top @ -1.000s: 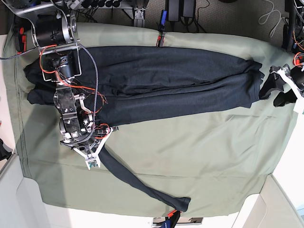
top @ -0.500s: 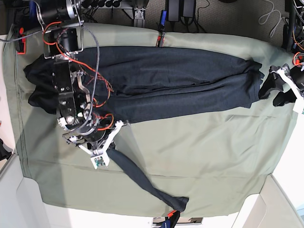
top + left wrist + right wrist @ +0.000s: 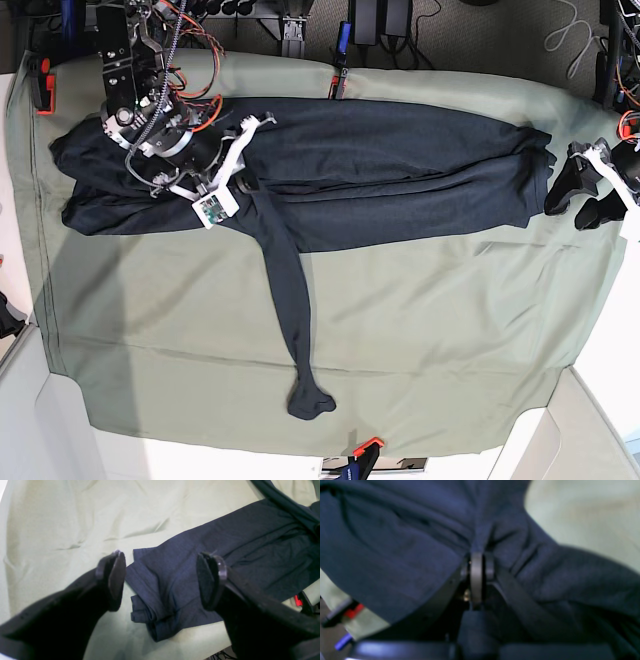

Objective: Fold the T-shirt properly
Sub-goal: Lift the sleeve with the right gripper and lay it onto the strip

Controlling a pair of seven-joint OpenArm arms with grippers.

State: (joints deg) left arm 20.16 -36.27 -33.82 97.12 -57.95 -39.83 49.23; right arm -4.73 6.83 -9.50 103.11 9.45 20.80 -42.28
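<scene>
T-shirt (image 3: pixel 380 160) lies lengthwise along the far edge of the worktop. Right gripper (image 3: pixel 243 180) pinches the sleeve (image 3: pixel 285 290) at the body, cuff trailing toward the near edge. Left gripper (image 3: pixel 160 580), spread and empty, hovers at the shirt's other end.

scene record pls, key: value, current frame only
garment: T-shirt, dark navy, long-sleeved, body folded into a long band across the sage-green cloth sheet
loose sleeve: trails from the band toward the sheet's near edge, cuff bunched
right gripper: shut on T-shirt, pinching fabric where the sleeve joins the band
left gripper: open, empty, above the hem end of the band
hem end: layered, edges uneven
contact, left: none visible
</scene>
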